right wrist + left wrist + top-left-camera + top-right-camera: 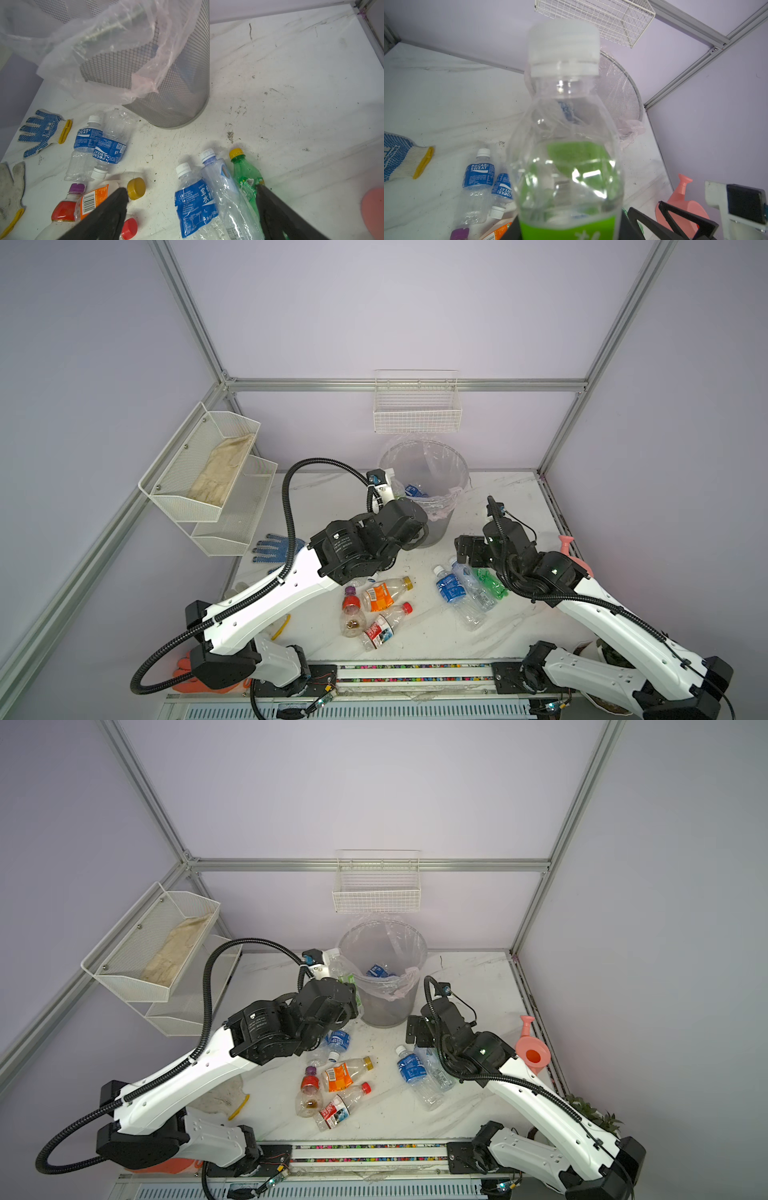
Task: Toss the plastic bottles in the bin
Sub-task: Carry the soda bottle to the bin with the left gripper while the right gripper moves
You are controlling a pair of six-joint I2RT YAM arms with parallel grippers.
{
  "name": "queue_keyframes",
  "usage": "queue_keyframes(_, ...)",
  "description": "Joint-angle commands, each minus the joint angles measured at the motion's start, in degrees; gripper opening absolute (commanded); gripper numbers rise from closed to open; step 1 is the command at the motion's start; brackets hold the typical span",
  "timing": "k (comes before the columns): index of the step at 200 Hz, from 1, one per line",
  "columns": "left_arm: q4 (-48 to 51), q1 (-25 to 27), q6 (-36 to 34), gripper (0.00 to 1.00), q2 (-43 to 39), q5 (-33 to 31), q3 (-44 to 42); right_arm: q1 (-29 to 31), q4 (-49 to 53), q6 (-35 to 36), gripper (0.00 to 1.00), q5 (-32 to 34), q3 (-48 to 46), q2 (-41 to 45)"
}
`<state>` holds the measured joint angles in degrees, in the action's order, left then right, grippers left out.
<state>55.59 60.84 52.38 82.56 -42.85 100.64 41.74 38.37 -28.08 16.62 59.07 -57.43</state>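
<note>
The bin [182, 93] is grey mesh. One bottle [566, 166] has a green label and white cap. The glove [272, 548] at nine o'clock is white with blue dots.

You've got a white marbled table [498, 506], speckled with dirt. Grey mesh bin [438, 531] stands at the back, plastic bottles [451, 588] lie scattered in front, blue-dotted glove [274, 549] on the left, pink watering can [534, 1052] at the right edge.

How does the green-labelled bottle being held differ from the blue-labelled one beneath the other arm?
The green-labelled bottle wears a green band; the blue-labelled bottle a blue wrap with white writing. The green one is gripped in the left pincer, off the table beside the bin; the blue one lies on the table under the open right pincer. Both are clear with white caps.
</note>
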Motion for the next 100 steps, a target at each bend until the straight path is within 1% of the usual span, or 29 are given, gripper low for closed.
queue_keyframes(1, 0.0, 0.2, -5.8, 0.00, 1.4, -3.0, 7.5, 0.0, 0.5, -2.4, 0.97, -0.4, -1.5, 1.8)
queue_keyframes(68, -0.8, 0.2, -15.1, 0.00, 6.1, -5.3, 17.5, 0.1, -0.2, -3.6, 0.97, -2.0, -5.2, 3.4)
queue_keyframes(100, -2.9, 0.2, -18.2, 0.00, 7.7, -5.6, 19.3, 0.0, -0.3, -3.9, 0.97, -2.4, -5.9, 4.0)
